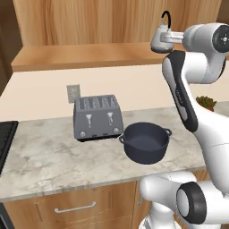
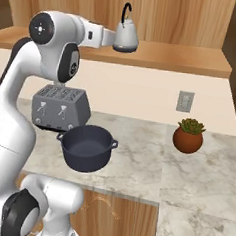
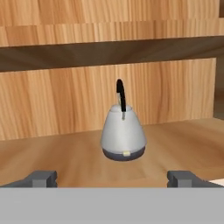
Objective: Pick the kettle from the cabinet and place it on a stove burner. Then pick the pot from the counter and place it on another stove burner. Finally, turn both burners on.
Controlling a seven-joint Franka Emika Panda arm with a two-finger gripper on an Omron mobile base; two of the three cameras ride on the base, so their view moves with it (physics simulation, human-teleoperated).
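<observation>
The kettle (image 3: 123, 133) is seen upright on the cabinet's open shelf (image 3: 65, 157), set back from the front edge and centred ahead of the gripper (image 3: 112, 178), whose fingers (image 3: 41, 177) are spread wide with nothing held. No contact has been made. The pot (image 1: 146, 142) is left near the worktop's (image 1: 44, 156) front edge, beside the toaster (image 1: 97, 117). Nothing is judged done yet: both placements and both burners remain.

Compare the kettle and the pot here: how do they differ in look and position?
The kettle is small, silver-grey and cone-shaped with one thin black arched handle; the pot is wide, dark blue-grey and lidless with two small loop handles. The kettle stands on the wooden cabinet shelf; the pot sits lower, on the marbled counter. Both are upright and ungripped.
</observation>
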